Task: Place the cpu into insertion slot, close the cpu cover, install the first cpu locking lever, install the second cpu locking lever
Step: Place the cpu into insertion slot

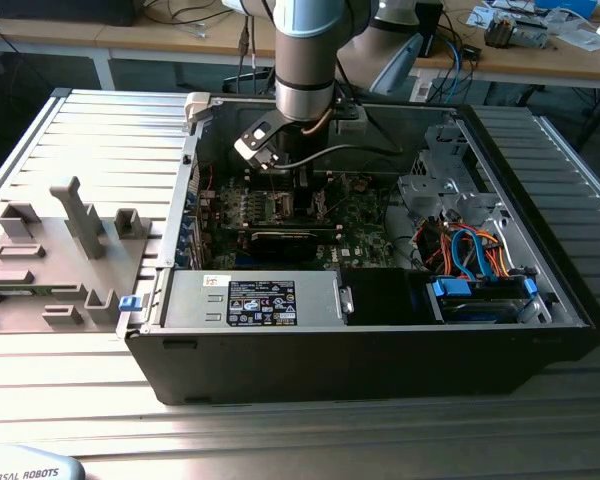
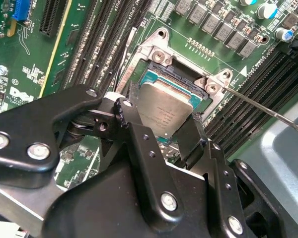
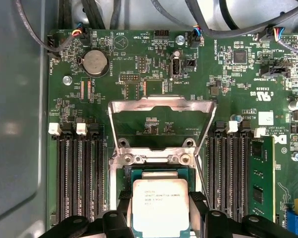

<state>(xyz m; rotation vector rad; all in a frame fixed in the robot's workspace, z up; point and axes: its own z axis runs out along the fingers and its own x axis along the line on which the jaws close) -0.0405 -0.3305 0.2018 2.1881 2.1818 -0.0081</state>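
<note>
My gripper (image 2: 161,123) is shut on the cpu (image 2: 164,111), a flat square chip with a silvery top, one black finger on each of two opposite edges. In the first wrist view the cpu (image 3: 160,206) hangs just over the insertion slot (image 3: 159,172), whose dark blue-edged centre shows past the chip's far edge. The same slot (image 2: 164,79) lies under the chip in the second wrist view. The cpu cover (image 3: 161,103), a silver frame with a cut-out window, stands swung open beyond the slot. A thin locking lever (image 2: 268,111) sticks out free beside the socket. The arm (image 1: 305,70) reaches down into the open computer case.
Long black memory slots (image 3: 77,173) flank the socket on both sides. A memory module and the power supply (image 1: 250,300) sit in front of the arm, and coloured cables (image 1: 470,255) lie at the exterior view's right. A grey fixture plate (image 1: 70,250) lies outside the case.
</note>
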